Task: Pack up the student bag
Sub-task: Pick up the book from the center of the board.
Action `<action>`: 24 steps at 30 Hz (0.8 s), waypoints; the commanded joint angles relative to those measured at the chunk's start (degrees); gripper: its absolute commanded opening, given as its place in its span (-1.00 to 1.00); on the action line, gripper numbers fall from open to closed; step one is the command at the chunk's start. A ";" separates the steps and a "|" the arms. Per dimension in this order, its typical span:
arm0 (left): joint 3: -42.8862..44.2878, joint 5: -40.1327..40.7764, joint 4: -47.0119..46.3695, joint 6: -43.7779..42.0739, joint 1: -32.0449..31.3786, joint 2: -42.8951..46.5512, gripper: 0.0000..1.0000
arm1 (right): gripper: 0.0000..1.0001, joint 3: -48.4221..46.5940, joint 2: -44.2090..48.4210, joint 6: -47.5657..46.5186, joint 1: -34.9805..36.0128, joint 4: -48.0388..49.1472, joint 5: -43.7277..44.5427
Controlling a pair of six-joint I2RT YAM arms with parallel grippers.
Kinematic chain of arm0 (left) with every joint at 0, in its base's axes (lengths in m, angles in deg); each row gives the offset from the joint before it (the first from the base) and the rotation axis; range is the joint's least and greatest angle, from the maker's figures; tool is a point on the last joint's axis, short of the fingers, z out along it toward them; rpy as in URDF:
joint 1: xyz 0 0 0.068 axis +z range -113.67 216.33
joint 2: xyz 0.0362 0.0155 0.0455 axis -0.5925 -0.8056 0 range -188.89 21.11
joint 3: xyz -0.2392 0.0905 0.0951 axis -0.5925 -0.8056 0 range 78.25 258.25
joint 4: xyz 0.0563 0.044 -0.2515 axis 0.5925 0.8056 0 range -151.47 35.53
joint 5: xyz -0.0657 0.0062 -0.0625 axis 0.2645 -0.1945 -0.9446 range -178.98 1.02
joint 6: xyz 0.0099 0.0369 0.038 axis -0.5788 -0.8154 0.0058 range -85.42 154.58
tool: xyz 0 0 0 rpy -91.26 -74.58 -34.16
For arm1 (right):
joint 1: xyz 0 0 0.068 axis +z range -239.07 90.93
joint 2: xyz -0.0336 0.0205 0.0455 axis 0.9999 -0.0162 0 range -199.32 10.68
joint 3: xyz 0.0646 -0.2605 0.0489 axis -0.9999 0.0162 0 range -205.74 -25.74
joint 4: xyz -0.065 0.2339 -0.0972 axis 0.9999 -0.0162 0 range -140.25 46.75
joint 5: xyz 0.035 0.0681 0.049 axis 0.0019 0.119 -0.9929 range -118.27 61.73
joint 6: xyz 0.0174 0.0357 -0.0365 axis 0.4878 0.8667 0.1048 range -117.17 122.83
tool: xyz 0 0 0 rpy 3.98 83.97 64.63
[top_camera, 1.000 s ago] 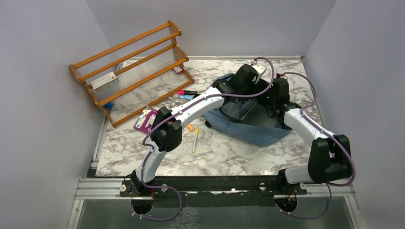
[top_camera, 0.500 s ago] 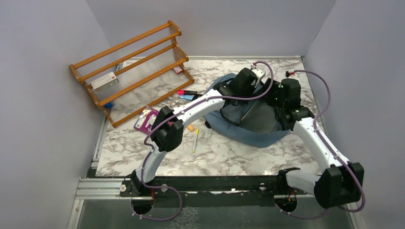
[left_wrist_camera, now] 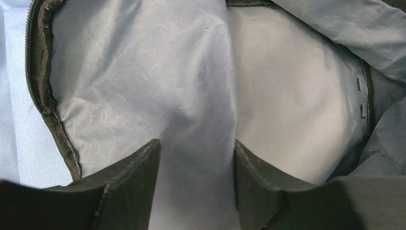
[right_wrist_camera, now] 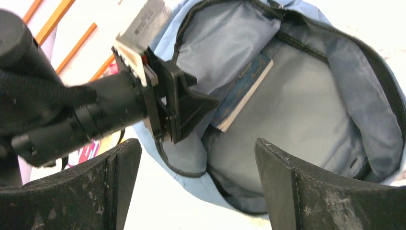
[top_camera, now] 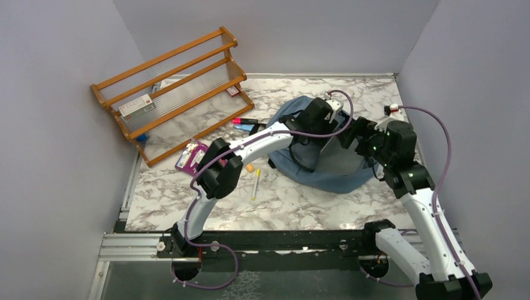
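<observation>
Student bag (top_camera: pixel 331 178) of soft dusty-blue fabric gapes at one o'clock. Left gripper (left_wrist_camera: pixel 196 143), half open and empty inside, should lift out slowly; right gripper (right_wrist_camera: pixel 195 143) is wide open, empty.

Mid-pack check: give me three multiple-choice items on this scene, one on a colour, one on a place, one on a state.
1. The pen lying on the marble table is:
A yellow
B green
C black

2. The blue book is:
A flat on the table
B inside the student bag
C in the right pincer

3. The right pincer is:
A shut on the book
B open and empty
C shut on a strap

Answers:
1 A, the top view shows a yellow barrel.
2 B, the right wrist view shows it against the bag's lining.
3 B, its fingers stand wide apart, gripping nothing.
</observation>
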 commanded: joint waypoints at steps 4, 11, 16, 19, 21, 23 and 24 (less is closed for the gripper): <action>-6.91 -3.07 -5.48 1.06 0.60 6.75 0.38 | 0.86 6.53 11.32 3.56 0.24 -10.12 -0.17; -12.03 -8.14 -10.05 3.17 2.16 13.57 0.57 | 0.85 9.08 19.39 8.13 0.24 -13.61 -2.64; -18.70 -6.77 -11.12 4.60 3.28 21.37 0.59 | 0.85 7.67 19.02 6.95 0.24 -15.44 -6.41; -28.12 -2.25 -13.04 5.98 4.23 29.78 0.59 | 0.86 7.00 18.46 6.24 0.24 -15.57 -9.34; -36.21 1.56 -14.44 7.73 5.38 36.98 0.62 | 0.86 6.74 18.42 5.86 0.24 -15.31 -11.58; -43.73 5.01 -14.47 10.47 7.87 44.28 0.67 | 0.86 6.73 18.55 4.68 0.24 -13.94 -15.13; -46.78 6.08 -13.75 11.86 9.00 47.78 0.68 | 0.86 6.88 18.60 4.10 0.24 -13.02 -17.00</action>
